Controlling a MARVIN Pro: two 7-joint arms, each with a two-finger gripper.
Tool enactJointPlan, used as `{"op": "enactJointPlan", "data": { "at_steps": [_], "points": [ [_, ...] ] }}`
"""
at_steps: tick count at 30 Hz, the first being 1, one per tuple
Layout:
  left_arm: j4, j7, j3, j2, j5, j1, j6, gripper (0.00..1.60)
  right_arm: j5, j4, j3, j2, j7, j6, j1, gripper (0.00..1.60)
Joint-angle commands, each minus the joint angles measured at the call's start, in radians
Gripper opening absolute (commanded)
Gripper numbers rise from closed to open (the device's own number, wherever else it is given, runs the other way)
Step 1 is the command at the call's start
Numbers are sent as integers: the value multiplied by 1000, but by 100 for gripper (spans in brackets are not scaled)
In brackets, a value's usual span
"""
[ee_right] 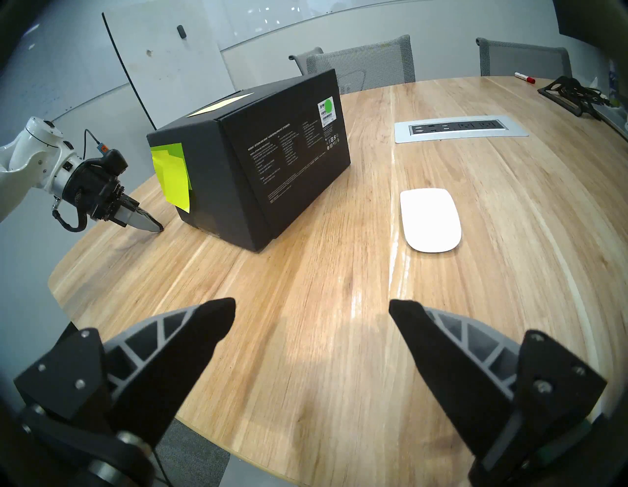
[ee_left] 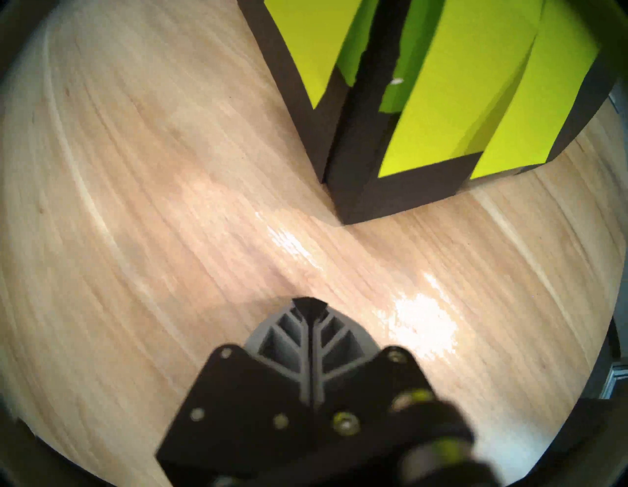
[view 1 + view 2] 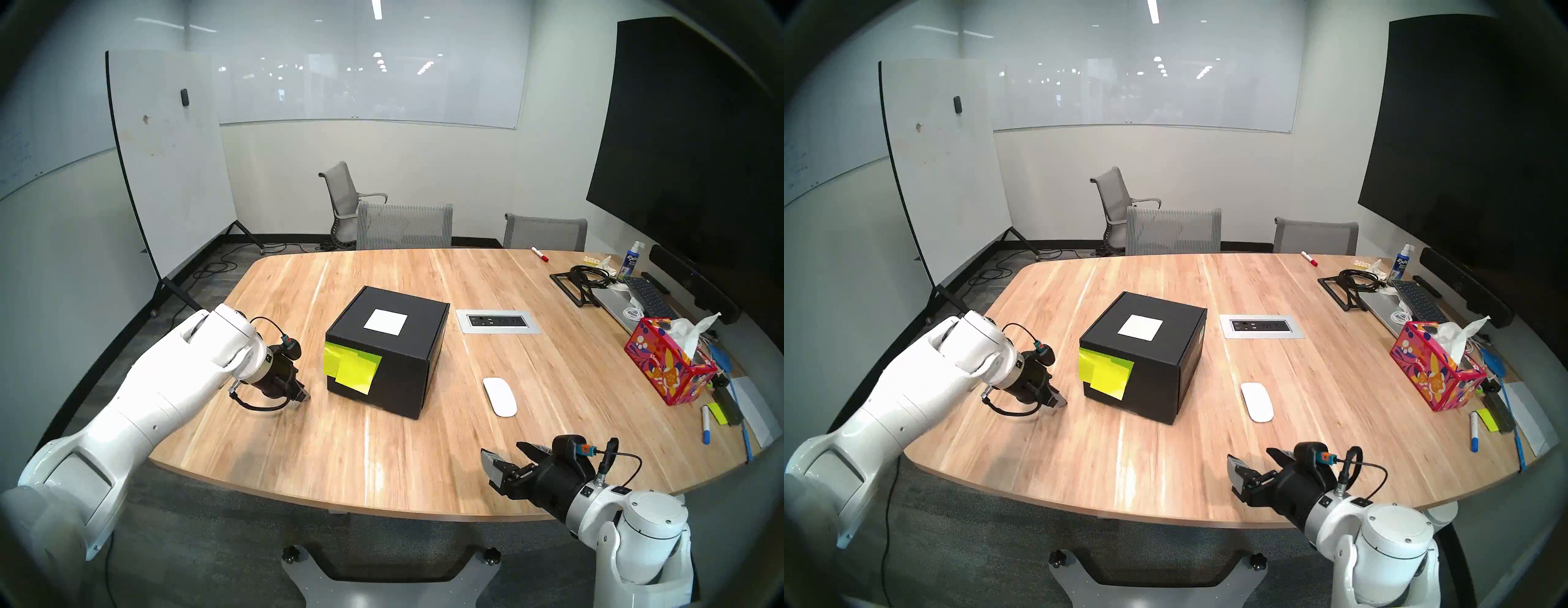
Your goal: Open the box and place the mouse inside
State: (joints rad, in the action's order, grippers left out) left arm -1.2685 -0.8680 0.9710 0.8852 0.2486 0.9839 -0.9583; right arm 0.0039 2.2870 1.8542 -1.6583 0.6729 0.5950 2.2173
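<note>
The black box (image 3: 394, 352) (image 3: 1144, 356) (image 1: 258, 163) stands closed mid-table, a white label on its lid and yellow-green sticky notes (image 3: 350, 367) (image 2: 441, 85) on its front flap. To its right the white mouse (image 3: 499, 397) (image 3: 1256, 402) (image 1: 430, 219) lies flat on the wood. My left gripper (image 3: 304, 395) (image 3: 1060, 401) (image 2: 307, 302) (image 1: 154, 226) is shut and empty, its tips low at the tabletop a short way left of the box's front corner. My right gripper (image 3: 505, 456) (image 3: 1250, 460) (image 1: 311, 313) hovers open and empty near the table's front edge, in front of the mouse.
A silver power outlet panel (image 3: 498, 321) is set into the table behind the mouse. At the right edge are a red floral tissue box (image 3: 668, 367), markers, a keyboard (image 3: 649, 295), cables and a laptop stand. Grey chairs (image 3: 403, 225) line the far side.
</note>
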Motion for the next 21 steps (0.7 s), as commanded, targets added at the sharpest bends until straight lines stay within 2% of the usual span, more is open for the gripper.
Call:
{"op": "enactJointPlan", "data": {
  "at_steps": [1,4,8,9,13,21],
  "points": [
    [32,-107,-85,-23,112,-45,-2,0,-1,21,1,1,-1,-3,-3,160],
    [45,-100,-129,-29,153,-67,-2,0,-2,22,1,1,-1,-3,-3,160],
    [70,-114,-166,-12,158,-99,-2,0,-3,23,1,0,0,-3,-3,160],
    [71,-96,-172,-6,167,-104,-2,0,-3,23,1,0,0,-3,-3,160],
    [58,-52,-183,23,150,-116,1,0,-4,22,1,0,0,-3,-3,160],
    [6,-35,-175,10,182,-111,2,0,-5,23,2,-2,1,-3,-3,160]
  ]
}}
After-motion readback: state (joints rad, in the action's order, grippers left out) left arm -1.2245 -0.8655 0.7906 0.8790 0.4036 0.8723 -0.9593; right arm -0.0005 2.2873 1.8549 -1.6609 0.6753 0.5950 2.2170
